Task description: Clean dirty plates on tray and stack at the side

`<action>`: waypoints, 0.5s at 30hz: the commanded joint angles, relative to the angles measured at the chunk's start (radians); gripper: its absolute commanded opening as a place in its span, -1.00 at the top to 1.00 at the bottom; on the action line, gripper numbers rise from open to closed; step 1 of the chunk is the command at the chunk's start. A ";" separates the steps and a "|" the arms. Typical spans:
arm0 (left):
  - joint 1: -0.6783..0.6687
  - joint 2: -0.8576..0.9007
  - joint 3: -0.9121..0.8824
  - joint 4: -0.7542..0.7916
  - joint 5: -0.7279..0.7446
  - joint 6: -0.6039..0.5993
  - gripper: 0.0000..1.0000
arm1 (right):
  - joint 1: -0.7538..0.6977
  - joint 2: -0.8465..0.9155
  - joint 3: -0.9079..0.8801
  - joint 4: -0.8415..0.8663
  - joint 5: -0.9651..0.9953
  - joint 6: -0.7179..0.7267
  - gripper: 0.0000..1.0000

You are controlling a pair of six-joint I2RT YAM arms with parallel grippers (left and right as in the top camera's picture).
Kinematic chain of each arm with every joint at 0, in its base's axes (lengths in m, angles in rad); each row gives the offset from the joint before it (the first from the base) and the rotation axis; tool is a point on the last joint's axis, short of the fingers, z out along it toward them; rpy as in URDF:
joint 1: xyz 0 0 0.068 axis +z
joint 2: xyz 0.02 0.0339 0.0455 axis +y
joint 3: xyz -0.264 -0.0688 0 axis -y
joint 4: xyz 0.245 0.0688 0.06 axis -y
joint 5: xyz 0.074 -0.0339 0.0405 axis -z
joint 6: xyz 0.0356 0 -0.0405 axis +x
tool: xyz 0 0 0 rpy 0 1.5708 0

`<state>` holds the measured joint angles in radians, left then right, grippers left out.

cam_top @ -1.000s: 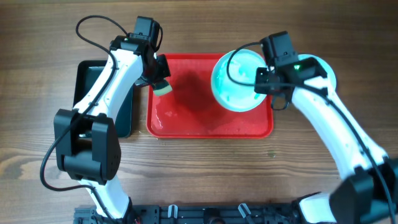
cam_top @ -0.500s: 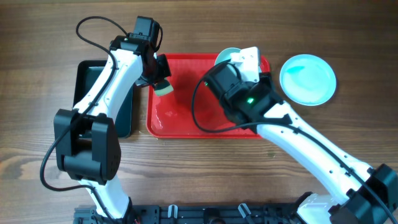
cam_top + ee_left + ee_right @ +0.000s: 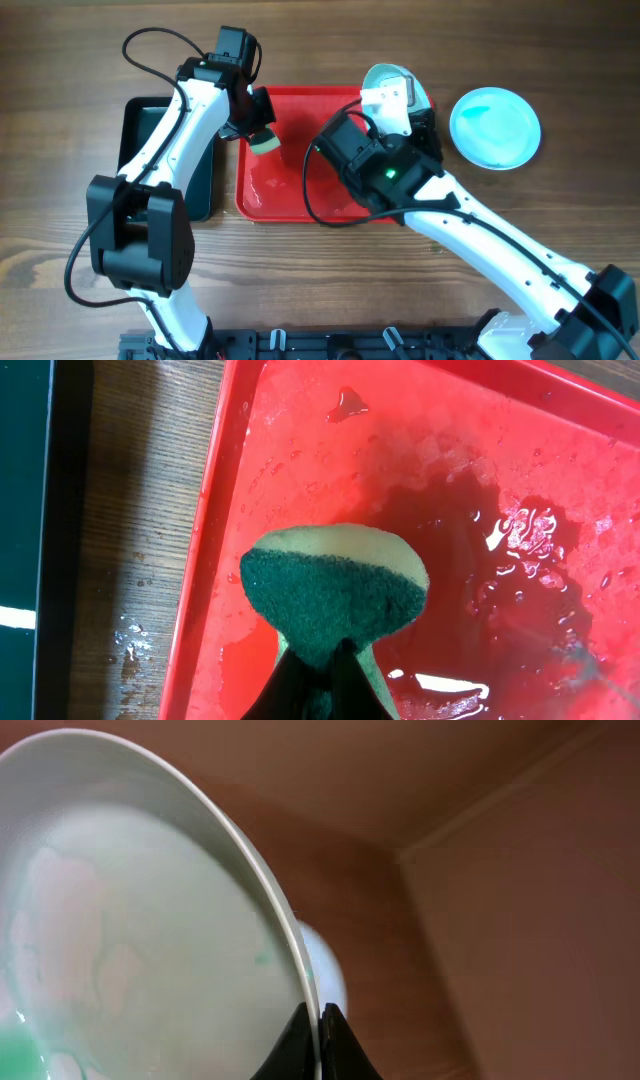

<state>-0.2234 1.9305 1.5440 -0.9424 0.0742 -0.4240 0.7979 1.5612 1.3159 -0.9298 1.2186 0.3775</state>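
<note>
Left gripper (image 3: 318,665), jaws clenched on a green sponge (image 3: 335,585), over the red tray (image 3: 290,190). Right gripper (image 3: 318,1020), jaws pinching the rim of 1 tilted white plate (image 3: 130,920).

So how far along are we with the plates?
Done: one pale turquoise round plate lies on the table beside the red plastic tray. In hand: right gripper pinches a tilted white round plate, green residue on it; left gripper holds the green sponge. Left: wipe, stack.
</note>
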 commanded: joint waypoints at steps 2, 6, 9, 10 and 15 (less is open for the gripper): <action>-0.004 -0.019 0.018 0.002 0.015 -0.015 0.92 | 0.048 -0.005 0.000 0.016 0.196 -0.040 0.91; -0.004 -0.019 0.018 0.002 0.015 -0.029 0.92 | 0.050 -0.005 0.000 0.047 0.159 -0.038 0.92; -0.004 -0.019 0.018 0.002 0.015 -0.029 0.92 | 0.051 -0.005 0.000 0.072 0.028 -0.054 0.91; -0.004 -0.019 0.018 0.002 0.015 -0.029 0.92 | 0.052 -0.005 0.000 0.071 0.000 -0.056 0.91; -0.004 -0.019 0.018 0.002 0.015 -0.029 0.92 | 0.003 -0.005 0.000 0.021 -0.166 0.134 0.91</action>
<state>-0.2234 1.9305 1.5440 -0.9424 0.0772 -0.4328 0.8433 1.5612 1.3159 -0.8989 1.2240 0.3588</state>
